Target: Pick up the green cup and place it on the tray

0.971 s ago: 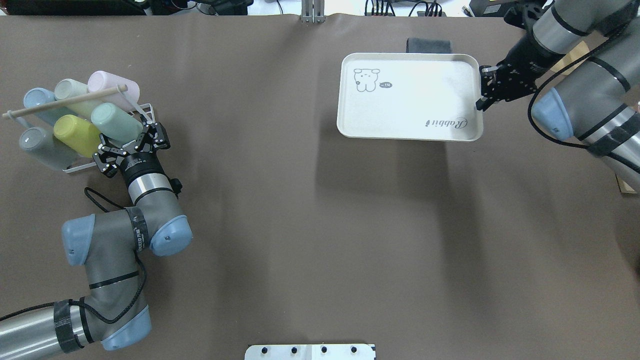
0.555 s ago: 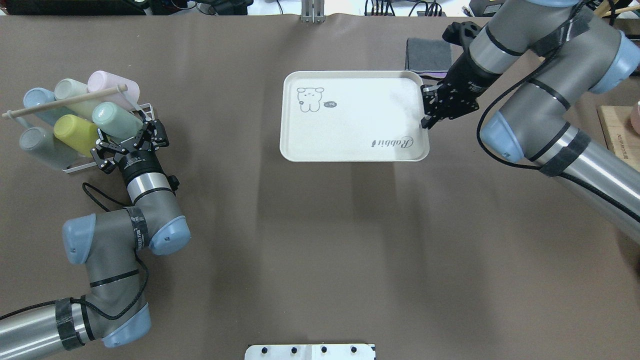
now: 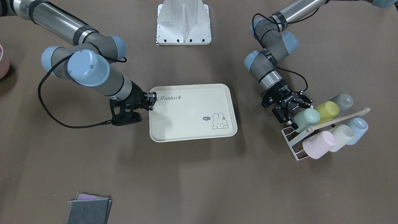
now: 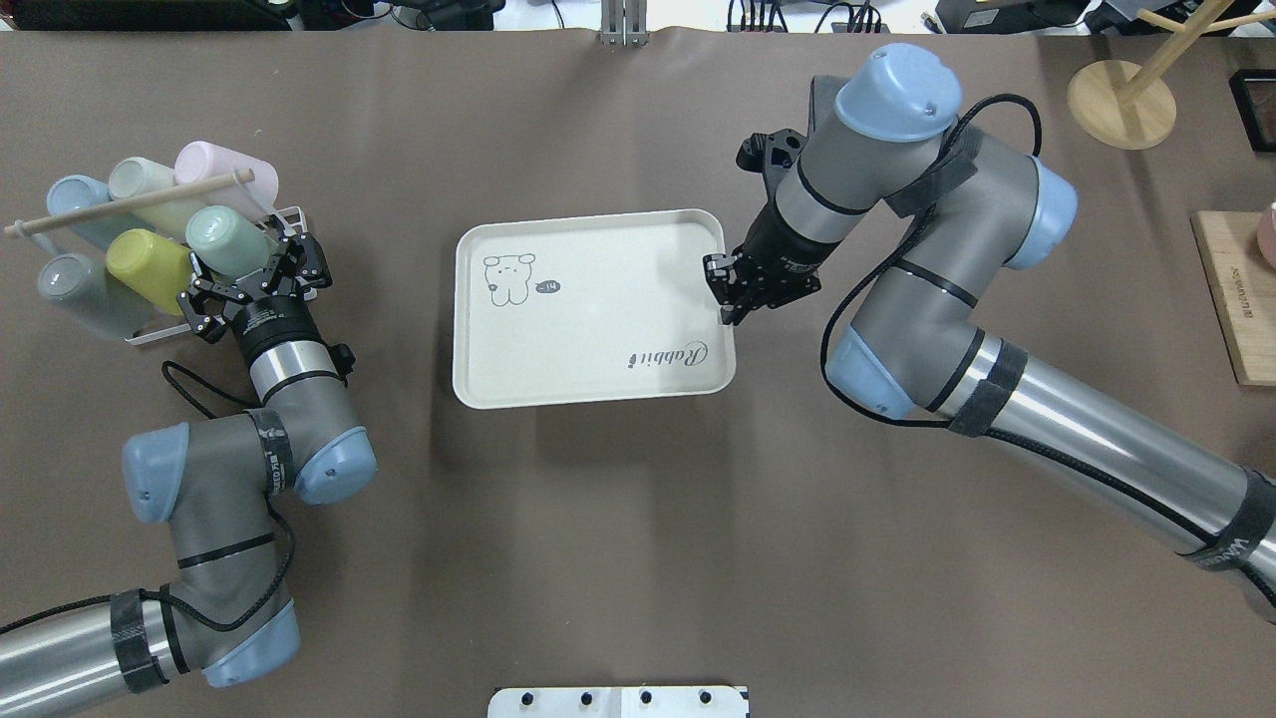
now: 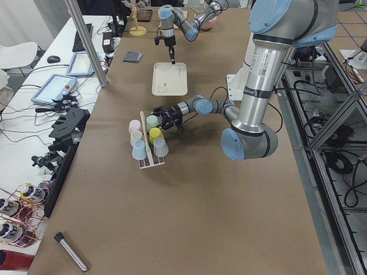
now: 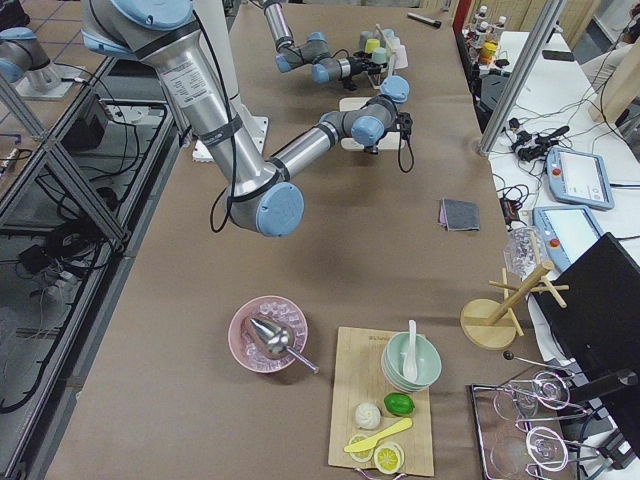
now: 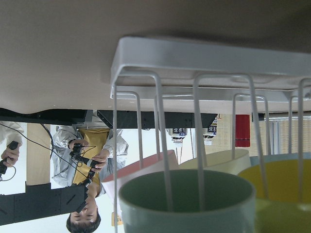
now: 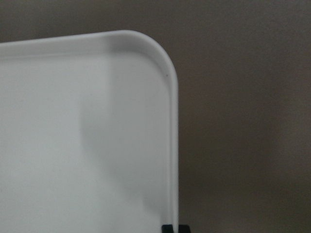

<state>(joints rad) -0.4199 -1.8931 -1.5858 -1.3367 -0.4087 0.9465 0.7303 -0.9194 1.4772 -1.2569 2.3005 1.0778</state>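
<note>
The green cup is seen lying tilted in a white wire rack at the left end of the counter, its base turned up and away. Its open mouth is turned toward the left end effector. A yellow-green cup is lodged just beside it. A pink cup is held in the row behind, under a wooden rod that spans the rack.

The left end effector is spread wide, with its jaws set to either side of the green cup's rim. Whether the rim is touched cannot be told. In the left wrist view, the mouth of the green cup is shown close up behind the rack's wires, and no fingers are seen.

The tray is held over the middle of the counter, well apart from the rack. Nothing is carried on it. Its short edge beside the "Rabbit" script is pinched by the right end effector, whose jaws are closed narrowly over the rim. The tray is held clear of the counter.
</note>
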